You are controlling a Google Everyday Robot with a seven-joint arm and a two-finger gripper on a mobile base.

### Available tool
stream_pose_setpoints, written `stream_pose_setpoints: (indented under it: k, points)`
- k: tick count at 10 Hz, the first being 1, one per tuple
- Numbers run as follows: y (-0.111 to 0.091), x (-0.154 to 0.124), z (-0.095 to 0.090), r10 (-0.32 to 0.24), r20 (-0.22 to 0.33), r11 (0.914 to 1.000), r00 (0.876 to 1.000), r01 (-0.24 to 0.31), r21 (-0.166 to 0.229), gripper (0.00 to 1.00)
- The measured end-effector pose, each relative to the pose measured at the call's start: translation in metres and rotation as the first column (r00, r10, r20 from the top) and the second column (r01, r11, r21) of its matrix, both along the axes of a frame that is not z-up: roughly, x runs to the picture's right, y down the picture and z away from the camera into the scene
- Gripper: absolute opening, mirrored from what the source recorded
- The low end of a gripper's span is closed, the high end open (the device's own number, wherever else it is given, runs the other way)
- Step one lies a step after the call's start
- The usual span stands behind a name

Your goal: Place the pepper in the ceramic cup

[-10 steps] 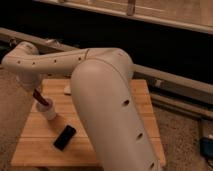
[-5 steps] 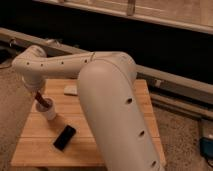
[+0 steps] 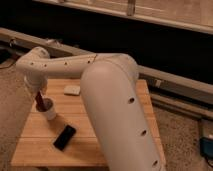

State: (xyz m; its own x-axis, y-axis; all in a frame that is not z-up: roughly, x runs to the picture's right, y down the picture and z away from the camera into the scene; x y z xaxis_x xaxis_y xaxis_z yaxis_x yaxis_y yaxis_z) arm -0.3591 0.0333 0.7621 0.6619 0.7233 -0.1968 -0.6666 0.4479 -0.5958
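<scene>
The ceramic cup (image 3: 49,112) is a small white cup standing on the left part of the wooden table (image 3: 115,150). A dark red-brown pepper (image 3: 45,104) shows at the cup's mouth, tilted, with its upper end up against the gripper. My gripper (image 3: 39,96) hangs from the white arm (image 3: 60,67) just above and to the left of the cup. The arm's wrist hides how the gripper holds the pepper.
A black phone (image 3: 65,137) lies on the table in front of the cup. A small flat white object (image 3: 72,90) lies behind the cup. My arm's large white upper segment (image 3: 117,115) covers the table's middle and right. A dark rail wall runs behind.
The arm's wrist end has shifted a little to the right, towards the cup. The cup, the phone and the white object have not moved.
</scene>
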Motion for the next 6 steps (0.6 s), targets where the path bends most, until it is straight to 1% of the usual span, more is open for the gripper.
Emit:
stream_pose_setpoints:
  k: [6]
  points:
    - [0.0006,-0.0012,-0.0004,-0.002,0.001,1.0,1.0,0.002,0.0,0.8]
